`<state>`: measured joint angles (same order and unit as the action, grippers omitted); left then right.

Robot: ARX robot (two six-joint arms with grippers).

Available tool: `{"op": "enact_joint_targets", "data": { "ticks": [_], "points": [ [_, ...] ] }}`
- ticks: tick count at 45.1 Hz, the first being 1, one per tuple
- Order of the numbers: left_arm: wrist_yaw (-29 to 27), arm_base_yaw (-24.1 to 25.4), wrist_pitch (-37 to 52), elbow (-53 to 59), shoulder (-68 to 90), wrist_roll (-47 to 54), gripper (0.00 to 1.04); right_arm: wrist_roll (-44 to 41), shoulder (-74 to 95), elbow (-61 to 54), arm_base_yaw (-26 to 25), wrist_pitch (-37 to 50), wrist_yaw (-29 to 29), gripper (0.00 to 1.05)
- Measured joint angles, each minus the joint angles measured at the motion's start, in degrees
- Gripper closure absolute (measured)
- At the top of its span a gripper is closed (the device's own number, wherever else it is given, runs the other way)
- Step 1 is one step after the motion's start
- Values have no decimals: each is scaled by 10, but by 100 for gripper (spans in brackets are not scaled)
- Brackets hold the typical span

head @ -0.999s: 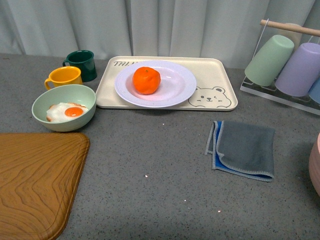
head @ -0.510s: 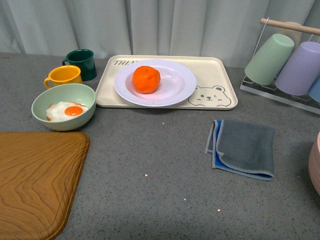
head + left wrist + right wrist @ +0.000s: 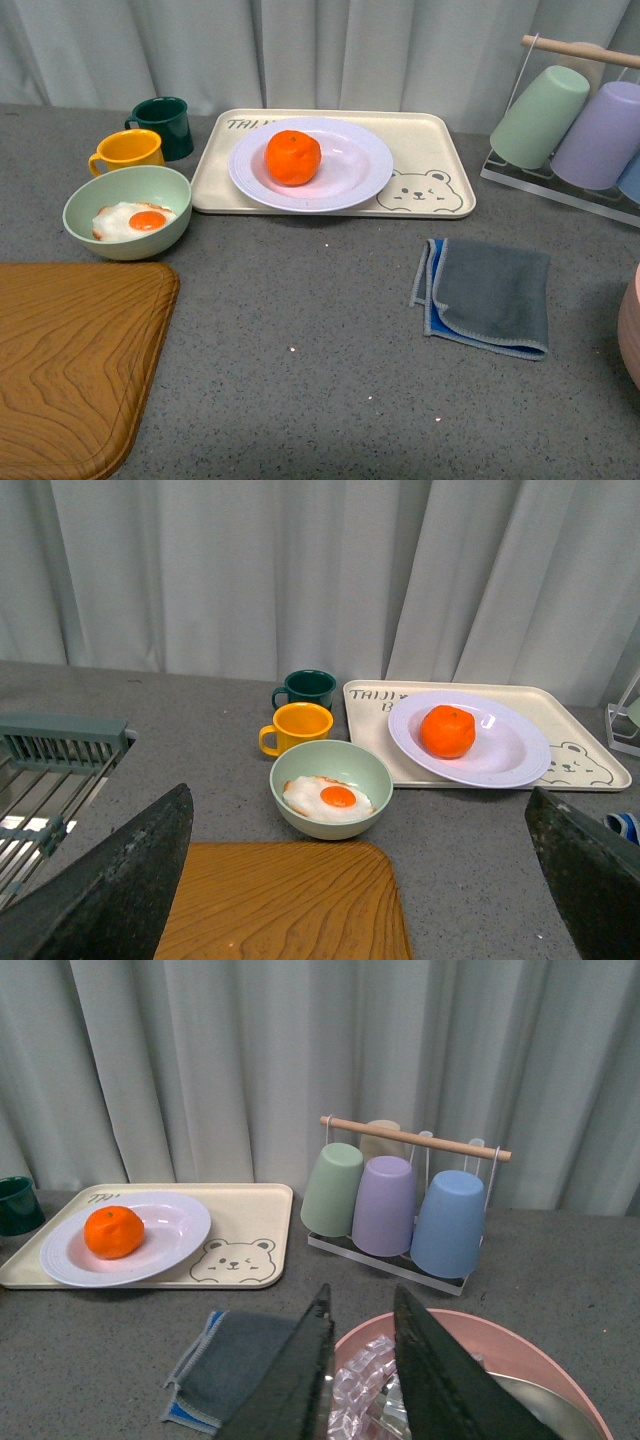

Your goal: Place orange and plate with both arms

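Nearest the robot, a wooden cutting board (image 3: 70,360) fills the front-left corner of a grey speckled counter (image 3: 300,390), and a folded grey and blue cloth (image 3: 487,297) lies to the right of centre. Neither arm shows in the front view. In the left wrist view the left gripper (image 3: 365,880) has its two dark fingers (image 3: 120,880) spread wide apart at the picture's edges, holding nothing, above the cutting board's near end. In the right wrist view the right gripper (image 3: 358,1380) has its fingers close together with a narrow gap between them, gripping nothing, above a pink bowl (image 3: 560,1385) with clear ice-like pieces inside. Further back sits a pale green bowl (image 3: 128,213) holding a fried egg (image 3: 135,222), with a yellow mug (image 3: 128,153) and a dark green mug (image 3: 163,128) behind it. Beside them, a cream bear-printed tray (image 3: 440,160) carries the plate (image 3: 350,165), and the orange (image 3: 293,158) rests in the plate's left half, well apart from both grippers. Far right, pastel cups (image 3: 575,125) hang on a rack, and a pale curtain (image 3: 300,50) closes the background.
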<state>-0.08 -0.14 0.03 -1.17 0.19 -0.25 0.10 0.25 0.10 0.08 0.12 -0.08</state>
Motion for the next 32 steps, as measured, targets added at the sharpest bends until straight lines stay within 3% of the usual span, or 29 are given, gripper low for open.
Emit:
{"op": "enact_joint_targets", "data": {
  "ticks": [9, 18, 21, 32],
  "points": [
    [0, 0, 0, 0, 0, 0, 7, 0, 0, 0, 0, 0, 0, 42],
    [0, 0, 0, 0, 0, 0, 7, 0, 0, 0, 0, 0, 0, 12],
    [0, 0, 0, 0, 0, 0, 7, 1, 0, 0, 0, 0, 0, 8],
    [0, 0, 0, 0, 0, 0, 7, 0, 0, 0, 0, 0, 0, 9]
  ]
}}
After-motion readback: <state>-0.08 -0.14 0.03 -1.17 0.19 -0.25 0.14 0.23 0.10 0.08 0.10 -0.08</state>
